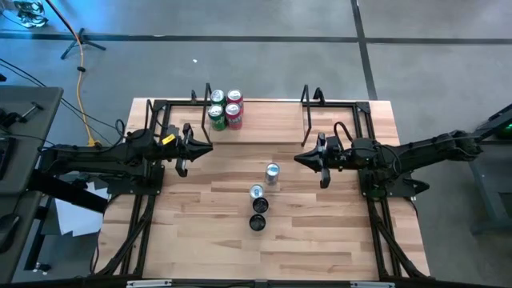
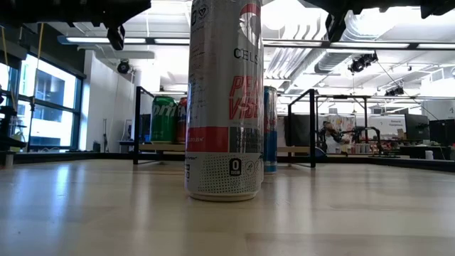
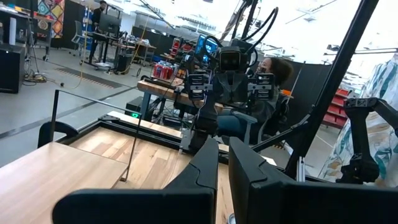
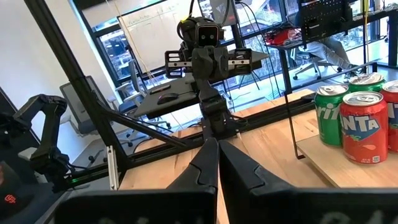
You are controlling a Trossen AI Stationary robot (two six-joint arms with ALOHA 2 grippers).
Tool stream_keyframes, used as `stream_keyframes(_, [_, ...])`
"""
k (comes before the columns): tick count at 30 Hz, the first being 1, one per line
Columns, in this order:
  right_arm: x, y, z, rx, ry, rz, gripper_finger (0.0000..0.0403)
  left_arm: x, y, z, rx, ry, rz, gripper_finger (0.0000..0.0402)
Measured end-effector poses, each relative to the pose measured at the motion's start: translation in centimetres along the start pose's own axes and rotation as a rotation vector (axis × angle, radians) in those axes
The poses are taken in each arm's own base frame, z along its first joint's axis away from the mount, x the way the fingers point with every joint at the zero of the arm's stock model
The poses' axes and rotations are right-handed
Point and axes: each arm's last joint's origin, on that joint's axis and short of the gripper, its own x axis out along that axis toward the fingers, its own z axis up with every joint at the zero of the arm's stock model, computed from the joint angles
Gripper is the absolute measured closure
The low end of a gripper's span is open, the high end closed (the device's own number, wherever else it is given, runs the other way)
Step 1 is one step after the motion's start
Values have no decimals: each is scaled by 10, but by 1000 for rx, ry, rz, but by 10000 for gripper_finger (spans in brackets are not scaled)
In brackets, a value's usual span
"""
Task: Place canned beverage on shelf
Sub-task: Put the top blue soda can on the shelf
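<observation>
— Cans [image 1: 262,196] for the task, where did they stand?
— Four stood in a short diagonal row at mid-table: two silver-topped ones toward the shelf, two dark-topped ones nearer the front edge. In the low view the nearest, a tall white can [image 2: 224,99], filled the middle, with a blue can [image 2: 270,129] just behind it.

— And the shelf [image 1: 264,128]?
— It lay along the far edge of the pale-wood tabletop [image 1: 320,232], a black wire upright at each end. Four cans were clustered at its left end: two green cans [image 1: 216,118] and two red cans [image 1: 234,116].

— The arms?
— The left gripper [image 1: 206,149] hovered left of centre and the right gripper [image 1: 300,158] right of centre, tips facing, each well apart from the row. Both had fingers pressed together on nothing.

— The room?
— Grey floor with dark lines surrounded the table; a yellow cable [image 1: 81,80] trailed at the left. Beyond were ceiling lights, windows, workbenches and a seated person [image 3: 273,87].
</observation>
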Motion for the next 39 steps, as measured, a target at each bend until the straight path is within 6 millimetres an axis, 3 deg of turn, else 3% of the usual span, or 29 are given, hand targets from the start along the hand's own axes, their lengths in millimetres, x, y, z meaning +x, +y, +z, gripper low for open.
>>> stream_keyframes(24, [0,0,0,4,-2,-6,402,0,0,0,0,0,0,401])
stream_keyframes(29, [0,-1,1,117,-14,-31,399,0,0,0,-1,0,0,401])
stream_keyframes(34, [1,2,8,142,-33,-17,356,0,0,0,-1,1,1,401])
stream_keyframes(39, [9,3,19,191,-90,-111,253,0,0,0,-1,1,1,401])
